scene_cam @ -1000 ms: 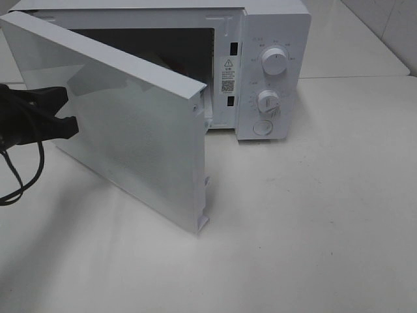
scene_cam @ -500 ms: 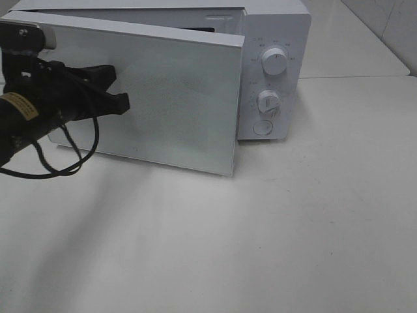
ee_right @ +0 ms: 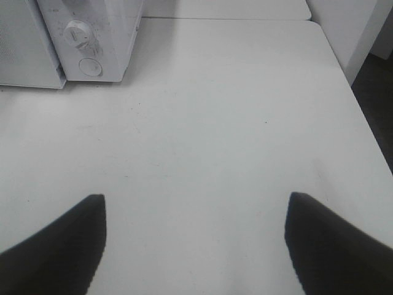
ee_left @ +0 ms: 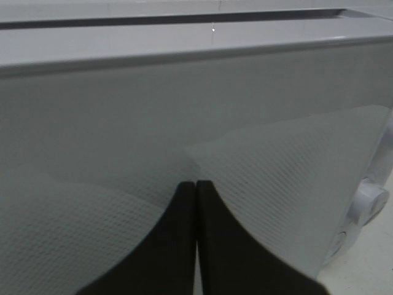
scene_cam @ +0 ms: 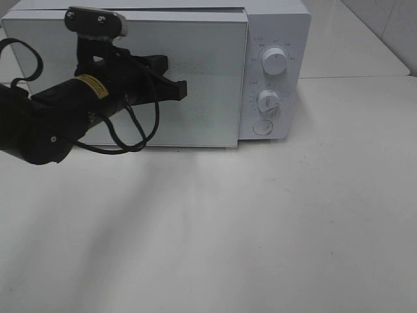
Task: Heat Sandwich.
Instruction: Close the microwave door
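White table (scene_cam: 293, 228) filled the lower frame, the white boxy microwave (scene_cam: 287, 39) stood upper centre with its pale glass door (scene_cam: 208, 98) nearly closed, the black left gripper (scene_cam: 184, 89), jaws together, touched that door, the black right gripper (ee_right: 196, 198) hung parted above the tabletop, and the sandwich was out of sight.

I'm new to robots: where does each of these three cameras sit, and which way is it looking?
Exterior high: mounted high off the arms, looking down at the table and the microwave, its door nearly closed; the left arm and shut left gripper show.
Left wrist: on the left arm's wrist, facing the door close up; that gripper's closed tips show.
Right wrist: on the right arm's wrist, looking down over the table; the open right gripper shows.
Shared: all three show the microwave and its knobs.
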Controlling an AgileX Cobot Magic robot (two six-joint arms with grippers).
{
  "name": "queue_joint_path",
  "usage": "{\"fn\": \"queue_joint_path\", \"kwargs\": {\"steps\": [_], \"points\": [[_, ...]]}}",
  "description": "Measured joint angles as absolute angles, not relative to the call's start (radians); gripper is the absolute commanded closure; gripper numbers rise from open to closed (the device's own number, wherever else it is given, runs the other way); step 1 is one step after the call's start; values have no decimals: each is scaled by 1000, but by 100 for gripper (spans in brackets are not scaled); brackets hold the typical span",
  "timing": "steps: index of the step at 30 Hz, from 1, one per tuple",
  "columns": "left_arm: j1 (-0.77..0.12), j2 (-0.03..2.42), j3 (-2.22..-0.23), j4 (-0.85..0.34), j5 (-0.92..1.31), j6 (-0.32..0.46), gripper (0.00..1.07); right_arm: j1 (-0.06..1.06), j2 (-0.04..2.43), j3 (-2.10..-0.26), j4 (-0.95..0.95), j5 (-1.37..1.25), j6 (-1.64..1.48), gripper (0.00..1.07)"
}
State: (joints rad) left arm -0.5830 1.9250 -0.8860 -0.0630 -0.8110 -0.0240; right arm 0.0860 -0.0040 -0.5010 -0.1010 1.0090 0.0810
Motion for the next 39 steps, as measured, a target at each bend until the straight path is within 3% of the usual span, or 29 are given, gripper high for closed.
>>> {"fn": "queue_joint_path", "kwargs": {"steps": [11, 20, 33, 39], "points": [[-629, 2007, -1051, -66, -703, -12, 107, 86, -4, -501, -101, 1009, 81, 32], [-647, 2033, -1129, -87, -591, 71, 107, 86, -4, -501, -100, 1009, 81, 32], [-676, 1943, -1020, -213, -558, 74, 107, 86, -4, -501, -100, 1009, 81, 32], [-697, 1835, -946, -213, -384, 74, 107, 86, -4, -501, -100, 1009, 81, 32]]}}
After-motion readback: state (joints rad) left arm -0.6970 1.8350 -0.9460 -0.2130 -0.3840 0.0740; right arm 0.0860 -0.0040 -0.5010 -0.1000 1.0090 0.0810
